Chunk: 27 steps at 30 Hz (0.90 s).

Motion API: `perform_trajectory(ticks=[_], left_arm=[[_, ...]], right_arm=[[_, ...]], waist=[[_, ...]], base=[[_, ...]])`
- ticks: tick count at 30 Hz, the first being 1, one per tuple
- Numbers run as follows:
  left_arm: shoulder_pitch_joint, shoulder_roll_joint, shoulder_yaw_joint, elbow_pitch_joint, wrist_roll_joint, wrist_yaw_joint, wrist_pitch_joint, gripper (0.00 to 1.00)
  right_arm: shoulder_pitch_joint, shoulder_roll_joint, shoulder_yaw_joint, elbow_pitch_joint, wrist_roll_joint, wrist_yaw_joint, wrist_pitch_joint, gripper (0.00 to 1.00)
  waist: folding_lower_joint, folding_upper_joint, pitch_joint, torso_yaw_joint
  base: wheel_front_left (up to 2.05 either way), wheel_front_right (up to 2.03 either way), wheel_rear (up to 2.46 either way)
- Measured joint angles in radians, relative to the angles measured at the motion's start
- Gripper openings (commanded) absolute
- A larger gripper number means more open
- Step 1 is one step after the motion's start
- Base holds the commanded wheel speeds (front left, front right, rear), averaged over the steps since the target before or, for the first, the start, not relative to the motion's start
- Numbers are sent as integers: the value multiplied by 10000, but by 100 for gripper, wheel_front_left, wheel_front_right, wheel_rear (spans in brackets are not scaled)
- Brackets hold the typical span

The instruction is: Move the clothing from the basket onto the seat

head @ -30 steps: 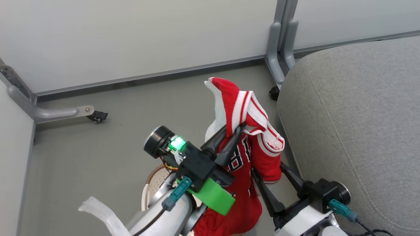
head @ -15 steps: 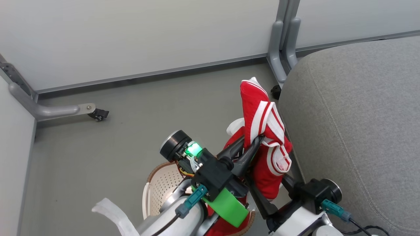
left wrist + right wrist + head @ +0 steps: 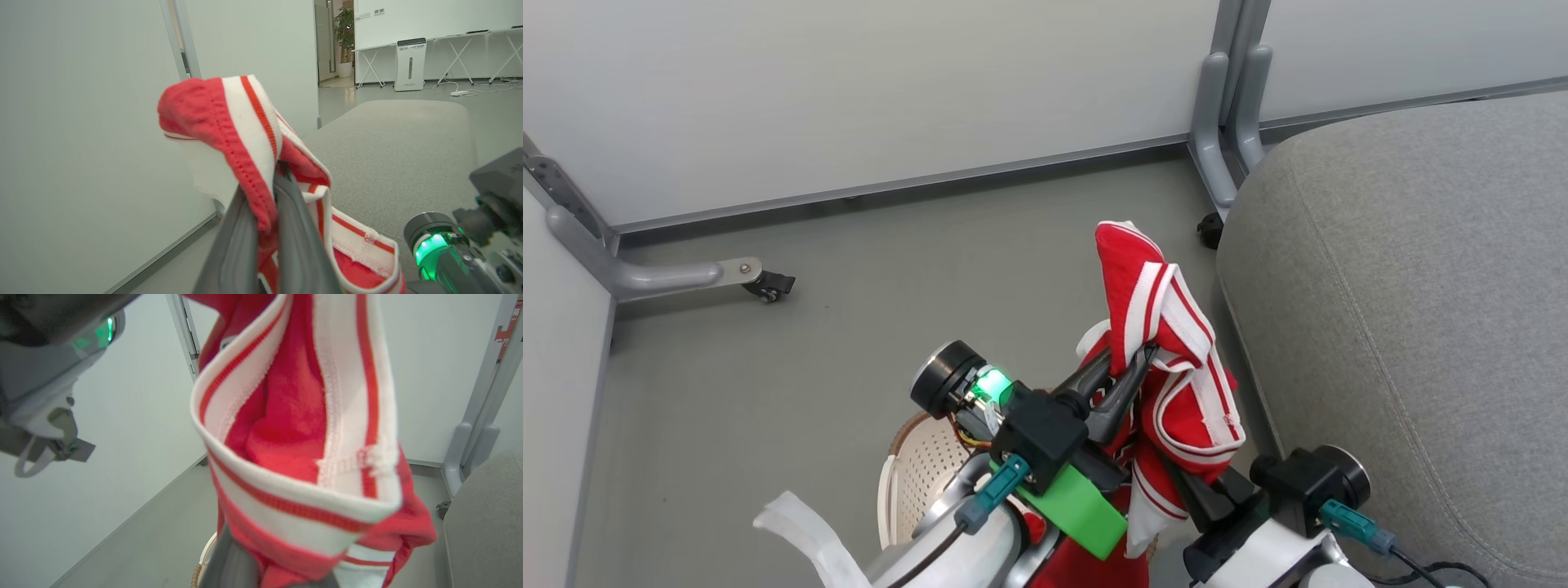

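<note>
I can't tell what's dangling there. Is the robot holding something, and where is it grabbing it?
Yes, the red jersey. The left gripper pinches its white-striped edge near the top; the right gripper grips the cloth lower down.

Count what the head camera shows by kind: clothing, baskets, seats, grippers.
Red-and-white clothing: 1 bundle; I cannot tell separate garments apart
Cream basket: 1
Grey seat: 1
Grippers: 2, left gripper and right gripper
Total: 5
</note>
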Motion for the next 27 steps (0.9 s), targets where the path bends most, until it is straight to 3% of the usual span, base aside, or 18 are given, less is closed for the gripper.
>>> perform_trajectory(ticks=[2, 3, 4, 5, 27], left_arm=[[9, 0, 33, 31, -2, 54, 4, 0], [10, 6, 44, 54, -17, 86, 12, 13], [19, 17, 46, 90, -35, 111, 63, 39], [35, 27, 46, 115, -48, 117, 109, 100], [356, 345, 211, 221, -207, 723, 184, 100]], right_arm=[[51, -2, -33, -2, 2, 0, 0, 0], [81, -4, -52, 0, 10, 0, 0, 0], [100, -6, -71, -2, 10, 0, 0, 0], [104, -6, -81, -2, 10, 0, 0, 0], [289, -67, -109, -52, -46, 0, 0, 0]], waist=[[0, 0, -10, 2], [0, 0, -21, 3], [0, 0, -32, 3], [0, 0, -35, 3], [0, 0, -188, -139]], base=[[0, 0, 0], [0, 0, 0], [0, 0, 0], [0, 0, 0], [0, 0, 0]])
